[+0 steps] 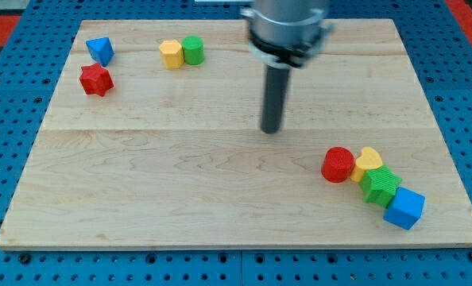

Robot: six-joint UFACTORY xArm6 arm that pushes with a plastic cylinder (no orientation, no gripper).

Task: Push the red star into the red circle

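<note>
The red star (96, 79) lies near the board's left edge, toward the view's top. The red circle (338, 164) lies at the view's lower right. My tip (271, 130) stands near the middle of the board, touching no block. It is far to the right of the red star and up-left of the red circle.
A blue block (100, 50) sits just above the red star. A yellow block (171, 54) and a green circle (193, 50) touch at the top. A yellow heart (368, 162), a green star (380, 185) and a blue cube (404, 208) trail right of the red circle.
</note>
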